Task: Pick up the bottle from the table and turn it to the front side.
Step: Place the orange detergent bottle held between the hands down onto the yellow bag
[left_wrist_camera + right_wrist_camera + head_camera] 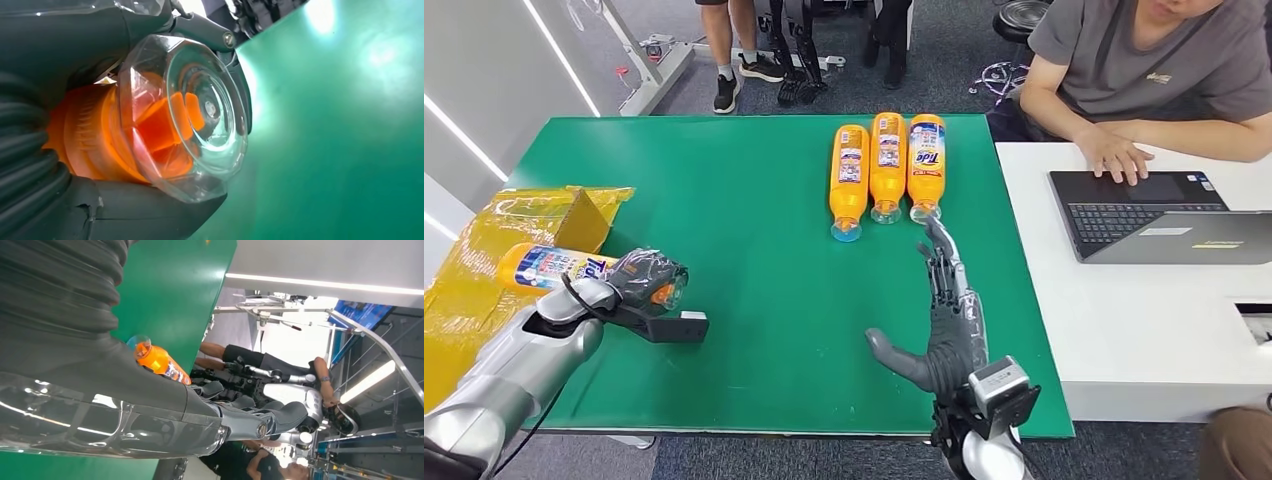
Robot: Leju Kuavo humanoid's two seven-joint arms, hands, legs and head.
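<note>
table (754,250) green | bottles (887,160) orange, clear caps | side table (1124,320) white | box (484,250) yellow

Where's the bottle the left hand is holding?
Head view: the held bottle lies sideways in the left hand at the table's left, beside the yellow box.

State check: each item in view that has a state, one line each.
left hand: gripping a bottle near its cap
held bottle: on its side, label showing
three bottles: lying side by side, clear caps toward the robot
right hand: fingers apart, holding nothing
laptop: open
</note>
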